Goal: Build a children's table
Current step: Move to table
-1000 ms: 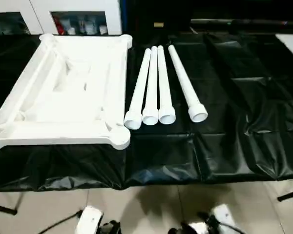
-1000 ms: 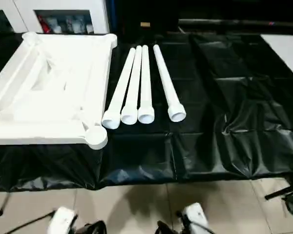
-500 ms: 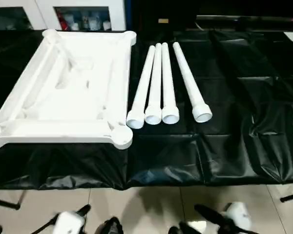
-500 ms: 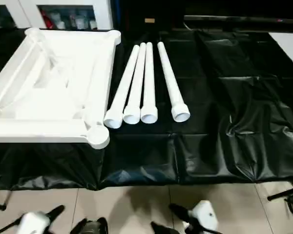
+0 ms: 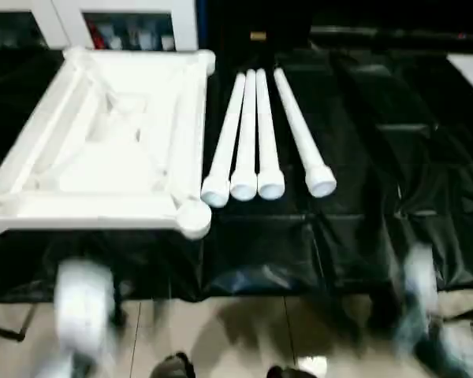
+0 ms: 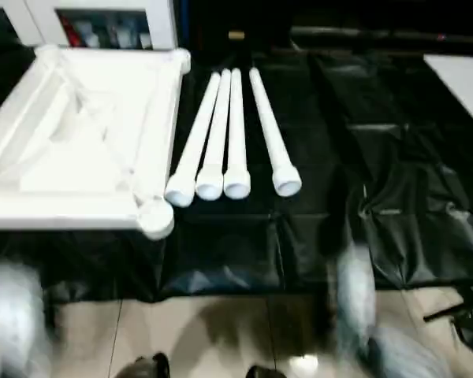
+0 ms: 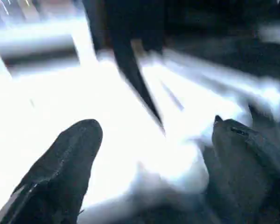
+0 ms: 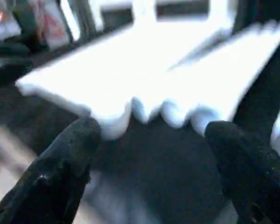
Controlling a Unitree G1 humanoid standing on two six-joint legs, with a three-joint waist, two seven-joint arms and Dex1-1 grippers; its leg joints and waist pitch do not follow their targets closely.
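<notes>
Four white tapered legs (image 5: 256,134) lie side by side on the black sheet (image 5: 378,157) in the left eye view, wide ends toward the robot. Three are bunched and touching; the fourth (image 5: 303,134) sits just to their right, angled slightly away. Table top (image 5: 102,142) lies upside down just left of the legs, ribbed underside up, round sockets at the corners, near-right socket (image 5: 193,216) close to the first leg's wide end. Sheet's front edge hangs over tiled floor (image 5: 236,331). White glass-door cabinet (image 5: 126,24) stands behind the table top. Left forearm (image 5: 83,303) is a pale blur low on the left, right forearm (image 5: 422,287) a blur low on the right, both clear of the parts.

Right eye view: same layout, legs (image 6: 221,134) and table top (image 6: 79,134) untouched; both forearms again smeared.

Left wrist view: left gripper (image 7: 151,154) has its two black fingers (image 7: 65,163) spread wide, nothing between them; beyond is a white blur, table parts, too smeared to sort.

Right wrist view: right gripper (image 8: 151,154) likewise spread wide and empty, fingers (image 8: 70,158) apart. Ahead, the four leg ends (image 8: 163,112) line up on the sheet with the table top (image 8: 107,70) beside them, well clear of the fingertips.
</notes>
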